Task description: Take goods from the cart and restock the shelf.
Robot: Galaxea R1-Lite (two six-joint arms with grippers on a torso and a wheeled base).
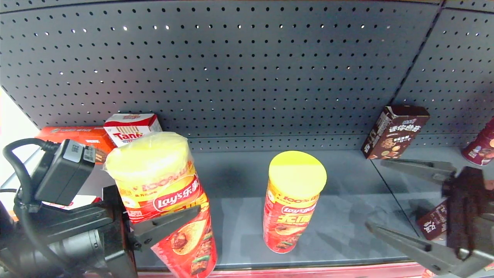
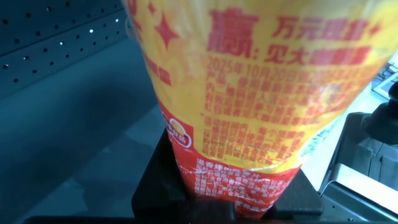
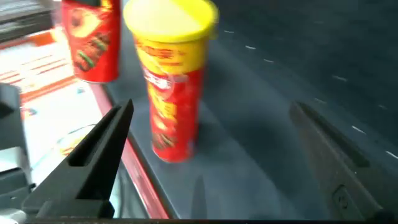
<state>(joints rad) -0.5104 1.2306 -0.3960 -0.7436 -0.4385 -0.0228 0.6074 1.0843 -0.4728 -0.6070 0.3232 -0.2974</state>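
My left gripper is shut on a red chip can with a yellow lid, held tilted over the shelf's front left; the left wrist view shows that can up close between the jaws. A second, matching chip can stands upright on the grey shelf near its middle. My right gripper hangs open at the right, with nothing between its fingers. In the right wrist view the open gripper faces the standing can, a short way off, with the held can beyond it.
An orange box and a white-and-red wafer box sit at the back left. A brown cookie box leans on the pegboard at the back right. A red can and a dark packet lie further right.
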